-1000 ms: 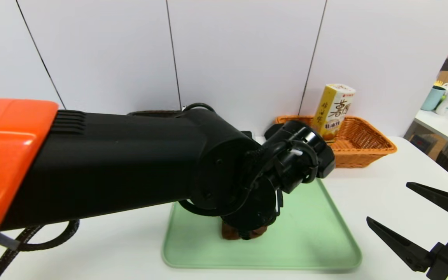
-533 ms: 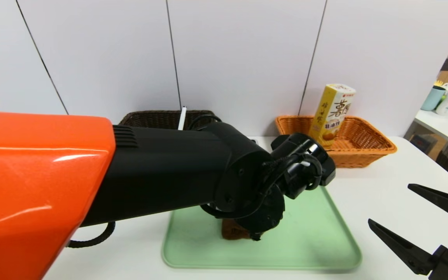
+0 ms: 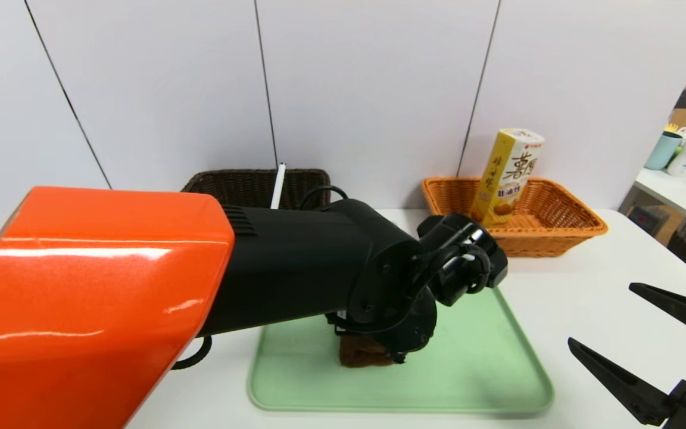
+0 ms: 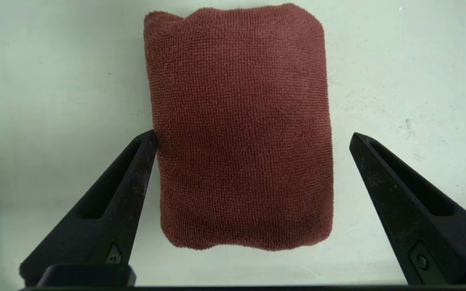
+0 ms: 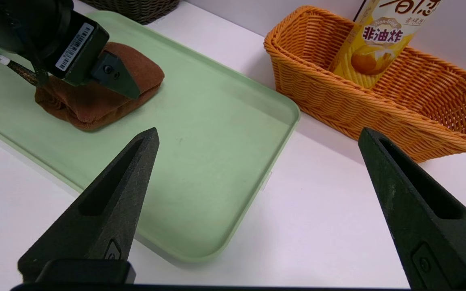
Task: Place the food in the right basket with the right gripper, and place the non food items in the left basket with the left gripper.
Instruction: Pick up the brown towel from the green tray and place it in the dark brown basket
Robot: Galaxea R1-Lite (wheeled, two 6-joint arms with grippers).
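Brown rolled towel (image 4: pixel 241 125) sat flat on the green tray (image 3: pixel 486 369), right between the spread jaws of the left gripper (image 4: pixel 253 139). Jaws released, nothing grasped; one jaw tip touched or nearly touched the towel's edge, the other stood clear of it on the far side. Came straight down over the towel, so in the head view only a brown sliver (image 3: pixel 358 356) peeked out under the wrist.

Beyond those jaws, toward the wall: left basket (image 3: pixel 242 186), dark wicker, with the white marker pen (image 3: pixel 278 186) leaning up inside it. Off to the other side, the right basket (image 3: pixel 563 229), orange wicker, with the snack box (image 3: pixel 507 176) standing tilted in it already.

Right gripper (image 3: pixel 641 336) hung low over the table near the tray's right corner, well apart from the towel. Jaws wide and empty too. Between them, seen from the right wrist camera: tray corner (image 5: pixel 233 161) and bare white table (image 5: pixel 318 218), orange basket (image 5: pixel 378 105) farther out past the tips.
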